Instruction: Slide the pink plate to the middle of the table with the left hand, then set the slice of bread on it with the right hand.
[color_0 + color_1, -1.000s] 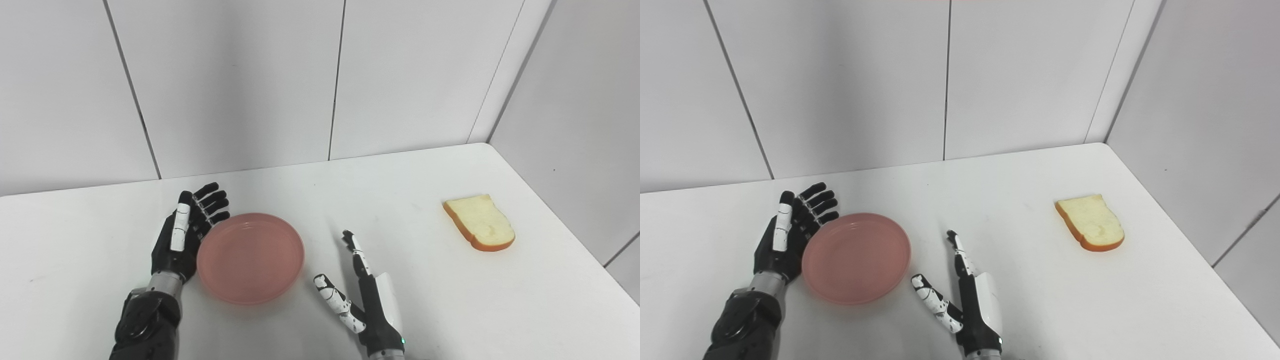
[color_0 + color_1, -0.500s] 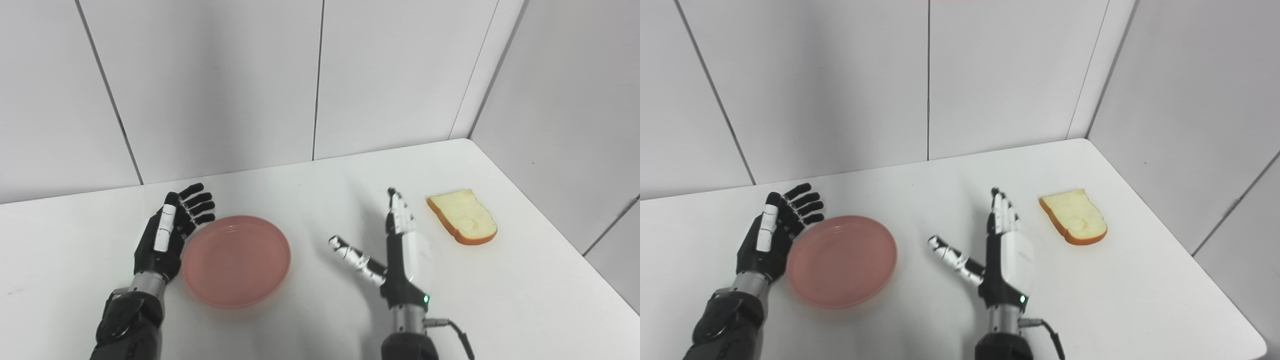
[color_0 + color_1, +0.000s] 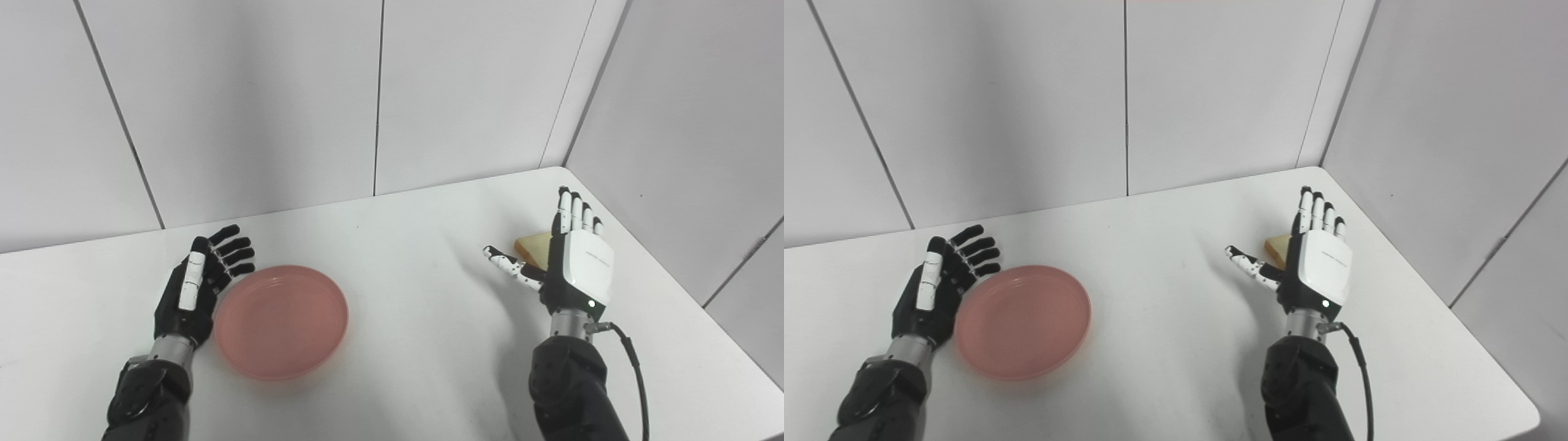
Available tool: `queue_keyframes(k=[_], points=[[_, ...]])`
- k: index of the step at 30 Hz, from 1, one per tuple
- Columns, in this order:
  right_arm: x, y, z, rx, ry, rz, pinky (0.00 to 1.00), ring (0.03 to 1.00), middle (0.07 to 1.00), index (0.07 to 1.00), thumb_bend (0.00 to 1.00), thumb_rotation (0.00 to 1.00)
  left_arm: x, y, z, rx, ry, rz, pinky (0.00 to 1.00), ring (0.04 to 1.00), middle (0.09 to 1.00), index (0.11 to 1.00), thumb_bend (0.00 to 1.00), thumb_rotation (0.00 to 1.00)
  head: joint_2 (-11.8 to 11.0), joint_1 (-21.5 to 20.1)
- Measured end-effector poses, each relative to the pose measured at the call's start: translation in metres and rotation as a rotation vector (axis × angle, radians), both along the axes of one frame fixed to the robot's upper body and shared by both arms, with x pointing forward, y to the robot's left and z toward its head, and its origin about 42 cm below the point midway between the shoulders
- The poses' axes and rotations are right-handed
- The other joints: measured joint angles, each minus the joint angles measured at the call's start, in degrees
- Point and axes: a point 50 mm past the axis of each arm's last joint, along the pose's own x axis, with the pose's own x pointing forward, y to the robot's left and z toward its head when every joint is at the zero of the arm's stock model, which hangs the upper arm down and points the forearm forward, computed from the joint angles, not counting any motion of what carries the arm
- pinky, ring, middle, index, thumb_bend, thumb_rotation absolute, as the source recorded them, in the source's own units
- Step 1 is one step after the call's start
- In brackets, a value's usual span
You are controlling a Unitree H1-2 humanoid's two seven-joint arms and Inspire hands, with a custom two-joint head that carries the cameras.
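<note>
Now the left hand [image 3: 195,288] lies on the white desk [image 3: 416,343] with its fingers spread and holding nothing, its inner edge right against the left rim of the plate [image 3: 281,321]. Whether it actually touches the rim cannot be told. The pink plate sits flat, left of the desk's middle, with nothing on it.

Well apart to the right, the right hand [image 3: 1312,266] is raised above the desk, back toward the camera, fingers straight and pointing away, thumb [image 3: 1248,267] stuck out to the left; it grips nothing. Just behind it lies the bread [image 3: 1277,248], near the desk's far right corner. Only one crusted corner of the slice shows past the hand, and the rest is hidden. A black cable [image 3: 634,373] runs down from the right wrist.
</note>
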Motion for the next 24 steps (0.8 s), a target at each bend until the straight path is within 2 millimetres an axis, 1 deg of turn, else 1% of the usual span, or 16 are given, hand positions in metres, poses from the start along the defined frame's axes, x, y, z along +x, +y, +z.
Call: queue_keyframes(k=[2, 4, 6, 8, 10, 12, 14, 17, 22, 24], points=[[0.005, -0.015, -0.001, -0.014, 0.023, -0.038, 1.0, 1.0, 1.0, 1.0, 1.0, 0.57, 0.0, 0.0, 0.0, 0.0, -0.001, -0.003, 0.62, 0.69, 0.659, 0.685, 0.9, 0.78, 0.09, 0.18], [0.006, -0.027, 0.002, -0.017, 0.027, -0.062, 1.0, 1.0, 1.0, 1.0, 1.0, 0.55, 0.0, 0.0, 0.0, 0.0, -0.001, -0.005, 0.61, 0.681, 0.659, 0.705, 0.9, 0.78, 0.26, 0.61], [0.009, -0.037, 0.004, -0.025, 0.035, -0.08, 1.0, 1.0, 1.0, 1.0, 1.0, 0.57, 0.0, 0.0, 0.0, -0.001, -0.001, -0.005, 0.61, 0.678, 0.657, 0.69, 0.91, 0.78, 0.35, 0.62], [0.011, -0.05, 0.005, -0.024, 0.077, -0.096, 1.0, 1.0, 1.0, 1.0, 1.0, 0.58, 0.0, 0.0, 0.001, -0.001, -0.003, -0.004, 0.62, 0.681, 0.654, 0.678, 0.9, 0.78, 0.44, 0.7], [0.012, -0.059, 0.009, -0.033, 0.115, -0.113, 1.0, 1.0, 0.999, 0.985, 1.0, 0.61, 0.0, 0.0, 0.001, -0.001, -0.004, -0.004, 0.62, 0.676, 0.651, 0.67, 0.9, 0.78, 0.53, 0.79], [0.014, -0.064, 0.014, -0.047, 0.167, -0.124, 1.0, 0.999, 0.995, 0.972, 1.0, 0.62, 0.0, 0.0, 0.0, -0.001, -0.003, -0.005, 0.6, 0.669, 0.647, 0.669, 0.89, 0.78, 0.7, 0.97], [0.015, -0.068, 0.017, -0.045, 0.234, -0.123, 1.0, 0.997, 0.994, 0.971, 1.0, 0.62, 0.0, 0.0, 0.001, -0.001, -0.004, -0.005, 0.6, 0.671, 0.652, 0.675, 0.88, 0.78, 0.7, 0.97], [0.02, -0.07, 0.022, 0.015, 0.309, -0.116, 1.0, 0.977, 0.978, 0.967, 1.0, 0.61, -0.001, 0.0, 0.002, 0.0, -0.004, -0.008, 0.58, 0.666, 0.652, 0.675, 0.88, 0.79, 1.23, 1.41], [0.024, -0.07, 0.028, 0.08, 0.372, -0.084, 1.0, 0.942, 0.949, 0.963, 1.0, 0.66, -0.002, -0.001, 0.002, -0.003, -0.004, -0.012, 0.58, 0.658, 0.653, 0.676, 0.87, 0.79, 1.49, 1.85], [0.024, -0.069, 0.03, 0.09, 0.392, -0.07, 1.0, 0.944, 0.947, 0.966, 1.0, 0.66, -0.002, -0.002, 0.002, -0.003, -0.004, -0.013, 0.58, 0.662, 0.657, 0.677, 0.87, 0.8, 1.49, 1.94]])
